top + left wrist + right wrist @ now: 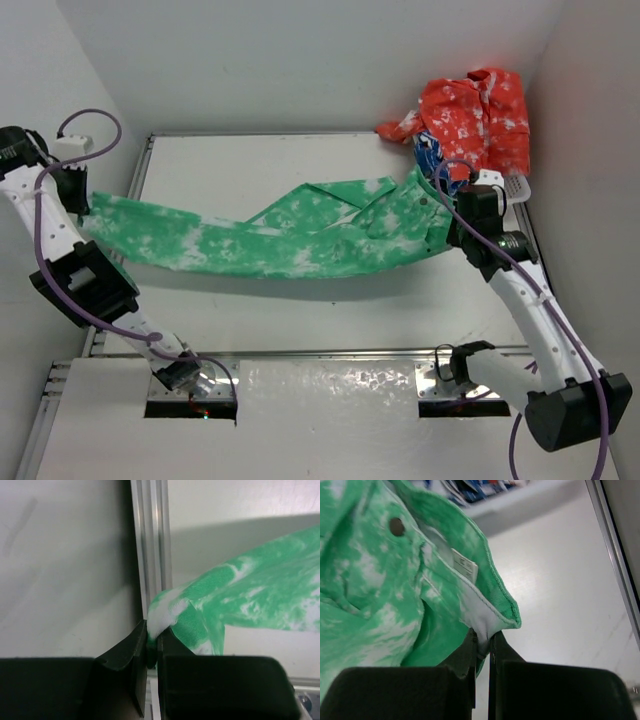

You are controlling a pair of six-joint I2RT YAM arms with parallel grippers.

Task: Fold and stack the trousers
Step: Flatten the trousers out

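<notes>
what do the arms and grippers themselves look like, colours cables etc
Both the left arm and the right arm have white links joined by chunky black joint housings, with a thin purple cable looping along each. The left gripper and right gripper each have two matte black, wedge-shaped fingers. No sleeves are visible.

A flat matte white surface (250, 170) fills a pale enclosure. Silver aluminium rails (143, 170) run along its left, far and right edges. Plain white walls (300, 60) rise at the left, back and right. Even, soft light; a faint grey shadow (300, 290) crosses the surface's middle.
</notes>
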